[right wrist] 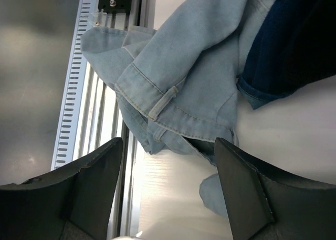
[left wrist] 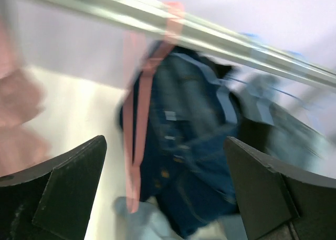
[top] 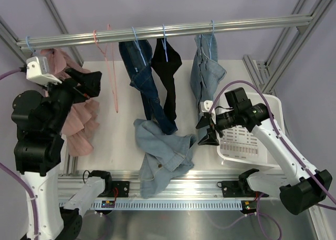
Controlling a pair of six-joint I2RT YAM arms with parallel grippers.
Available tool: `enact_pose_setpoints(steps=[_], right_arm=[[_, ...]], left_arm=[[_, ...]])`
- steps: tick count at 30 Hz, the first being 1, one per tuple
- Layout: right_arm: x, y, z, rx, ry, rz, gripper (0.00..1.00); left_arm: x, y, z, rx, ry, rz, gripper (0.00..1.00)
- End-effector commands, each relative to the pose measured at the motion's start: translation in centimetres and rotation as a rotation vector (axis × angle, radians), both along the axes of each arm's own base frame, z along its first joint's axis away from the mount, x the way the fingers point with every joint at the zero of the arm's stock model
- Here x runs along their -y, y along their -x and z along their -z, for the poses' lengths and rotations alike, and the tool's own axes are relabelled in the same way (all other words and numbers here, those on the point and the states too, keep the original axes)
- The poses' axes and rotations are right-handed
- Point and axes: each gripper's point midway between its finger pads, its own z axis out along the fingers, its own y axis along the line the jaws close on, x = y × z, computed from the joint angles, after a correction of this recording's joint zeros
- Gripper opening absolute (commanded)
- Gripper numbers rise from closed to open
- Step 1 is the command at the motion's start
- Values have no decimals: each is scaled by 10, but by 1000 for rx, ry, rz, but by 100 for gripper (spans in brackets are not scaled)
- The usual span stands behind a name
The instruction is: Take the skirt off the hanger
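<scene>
A light blue denim garment [top: 163, 156], perhaps the skirt, lies crumpled on the table's near edge, off any hanger; it fills the right wrist view [right wrist: 189, 66]. A bare pink hanger [top: 107, 66] hangs on the rail [top: 236, 24]; it shows blurred in the left wrist view [left wrist: 137, 124]. My left gripper [top: 90, 82] is open and empty, raised left of the pink hanger, in front of a pink garment [top: 79, 124]. My right gripper [top: 207, 131] is open and empty just right of the denim heap, in front of the lower end of the hanging light blue jeans.
Dark blue jeans [top: 144, 82], a black garment [top: 168, 77] and light blue jeans [top: 207, 72] hang on blue hangers. A white basket [top: 262, 150] stands at the right. Aluminium frame posts [top: 283, 56] rise at the back corners.
</scene>
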Motion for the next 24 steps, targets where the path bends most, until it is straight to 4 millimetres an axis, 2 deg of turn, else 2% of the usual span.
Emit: enact_pose_setpoints(steps=[1, 2, 3, 4, 5, 7, 8, 10, 11, 12, 13, 14, 16, 17, 18, 20, 21, 24], right_arm=[[8, -5, -14, 69, -39, 15, 79], [10, -7, -15, 70, -41, 27, 79], [14, -11, -16, 71, -47, 50, 79], [16, -13, -16, 70, -50, 61, 79], [18, -15, -17, 72, -54, 73, 79], [25, -21, -20, 70, -66, 108, 79], [27, -23, -20, 67, -70, 121, 79], [33, -29, -19, 68, -73, 154, 79], [35, -30, -19, 64, -75, 165, 79], [36, -31, -19, 61, -75, 174, 79], [39, -33, -18, 55, -74, 191, 79], [41, -34, -18, 54, -73, 199, 79], [44, -37, -16, 45, -68, 224, 79], [45, -38, -15, 43, -67, 231, 79], [46, -39, -13, 42, -61, 239, 79], [48, -40, -10, 36, -50, 253, 79], [49, -42, -8, 40, -40, 262, 79], [51, -45, -3, 41, -22, 281, 79]], left_arm=[[57, 15, -37, 111, -48, 313, 96], [77, 22, -35, 95, -46, 405, 95], [87, 22, -30, 69, -51, 446, 94], [97, 20, -18, 12, -63, 477, 92], [114, 26, -10, -14, -77, 524, 91], [133, 32, 8, -66, -138, 561, 91], [153, 39, 18, -91, -185, 580, 91], [173, 48, 34, -130, -252, 598, 92], [188, 55, 52, -177, -324, 598, 92], [196, 60, 63, -219, -324, 589, 92], [201, 64, 73, -242, -343, 569, 92], [204, 69, 96, -315, -341, 544, 92], [207, 74, 122, -365, -341, 485, 92], [211, 78, 134, -415, -249, 451, 92], [208, 82, 165, -463, -243, 426, 92], [213, 91, 199, -516, -151, 405, 96], [219, 94, 236, -566, -73, 376, 99], [220, 99, 274, -648, 106, 313, 99]])
